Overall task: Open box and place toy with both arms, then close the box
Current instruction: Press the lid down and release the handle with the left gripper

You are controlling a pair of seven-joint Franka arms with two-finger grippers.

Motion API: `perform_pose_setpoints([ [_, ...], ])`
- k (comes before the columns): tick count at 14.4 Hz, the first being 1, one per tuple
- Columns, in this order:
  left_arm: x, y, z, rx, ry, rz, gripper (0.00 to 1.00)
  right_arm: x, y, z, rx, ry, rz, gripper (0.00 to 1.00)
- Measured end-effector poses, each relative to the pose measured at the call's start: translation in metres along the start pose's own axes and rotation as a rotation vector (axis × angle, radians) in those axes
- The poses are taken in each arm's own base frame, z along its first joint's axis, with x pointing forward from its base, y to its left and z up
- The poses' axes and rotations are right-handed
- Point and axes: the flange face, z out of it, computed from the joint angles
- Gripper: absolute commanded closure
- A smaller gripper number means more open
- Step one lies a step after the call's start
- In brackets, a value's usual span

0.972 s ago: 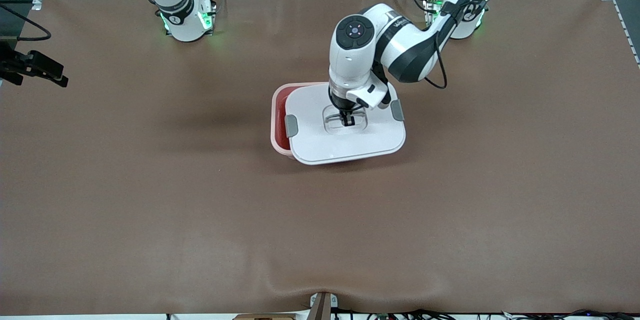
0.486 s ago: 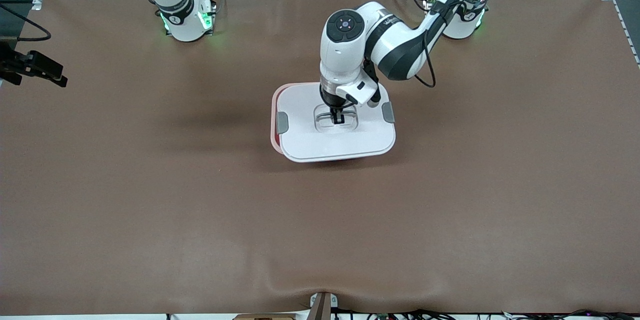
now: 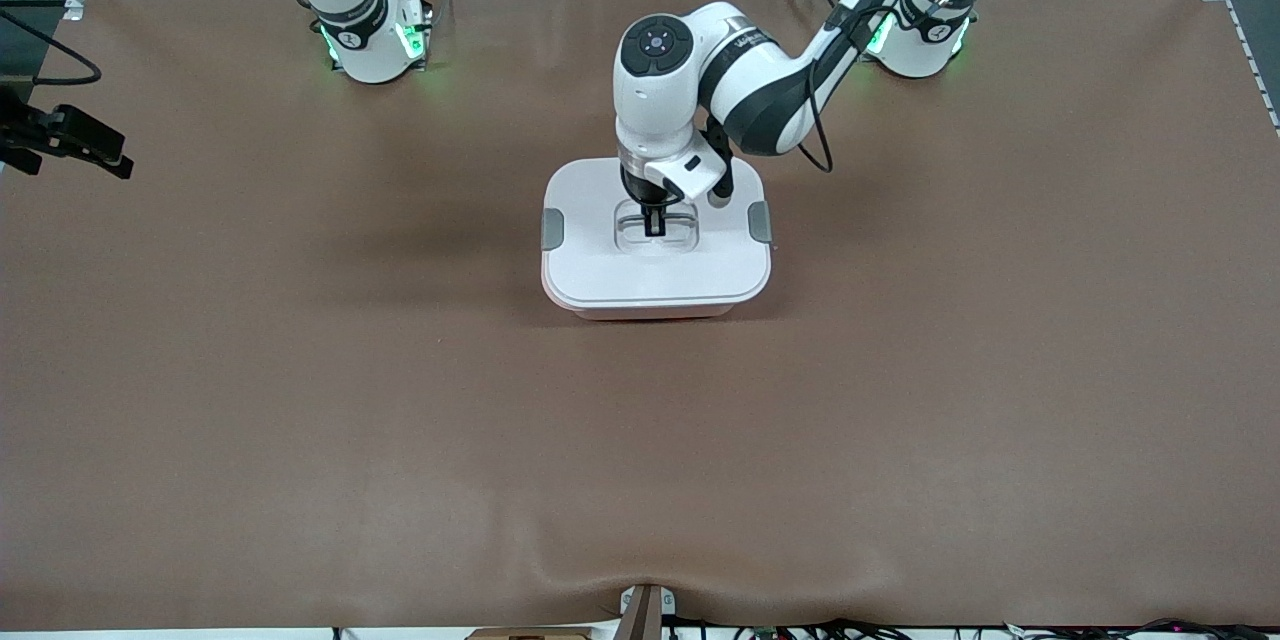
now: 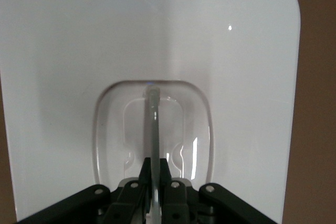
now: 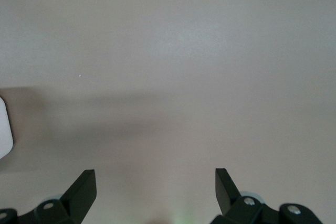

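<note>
The box (image 3: 650,311) stands mid-table, only a thin pink strip of its wall showing under the white lid (image 3: 655,270). The lid lies squarely over it, with a grey clip (image 3: 552,228) at one end and another clip (image 3: 760,221) at the other end. My left gripper (image 3: 654,225) reaches down into the lid's recessed centre, shut on the thin handle bar (image 4: 154,129). In the left wrist view this gripper (image 4: 155,167) pinches the bar over the lid (image 4: 79,51). The toy is hidden. My right gripper (image 5: 156,182) hangs open over bare table, holding nothing.
The brown table mat (image 3: 400,420) spreads all round the box. My black right gripper with a cable (image 3: 70,140) juts in at the edge by the right arm's end. A white rounded corner (image 5: 4,129) shows at the edge of the right wrist view.
The left gripper has carried the lid toward the right arm's end of the table until it covers the box. The box's red inside no longer shows. The right gripper stays open.
</note>
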Motion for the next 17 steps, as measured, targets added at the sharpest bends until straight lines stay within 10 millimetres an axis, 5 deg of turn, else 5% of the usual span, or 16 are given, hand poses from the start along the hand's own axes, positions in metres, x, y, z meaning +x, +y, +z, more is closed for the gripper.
perform_pose_setpoints([
  [17,-0.009,-0.004,0.019,-0.033,0.012,0.046,1.00,0.009,-0.011,0.007,0.080,0.011,-0.008,0.00],
])
